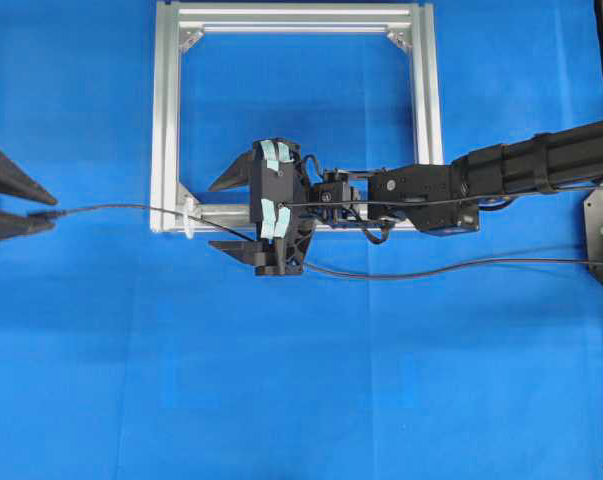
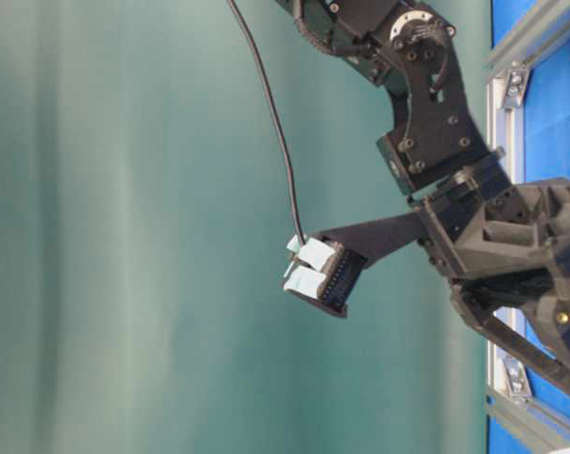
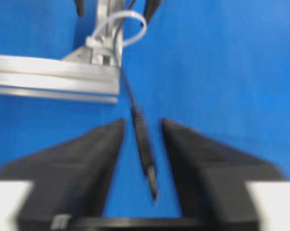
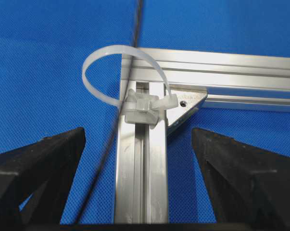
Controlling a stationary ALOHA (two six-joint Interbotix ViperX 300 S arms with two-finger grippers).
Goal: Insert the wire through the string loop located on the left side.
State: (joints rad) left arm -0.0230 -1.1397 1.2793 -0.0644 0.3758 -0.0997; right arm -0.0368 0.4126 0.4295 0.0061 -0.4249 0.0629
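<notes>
Over blue cloth, wire (image 3: 144,147) lies between left hand (image 3: 141,159) fingers.

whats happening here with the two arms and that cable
Two robot arms are threading a thin black wire through a small white string loop fixed to the corner of a silver aluminium frame. The wire already passes through the loop. Its plug end lies between the parted jaws of the left gripper, not clamped. The right gripper sits wide open on the other side of the loop, straddling the frame corner, holding nothing.
</notes>
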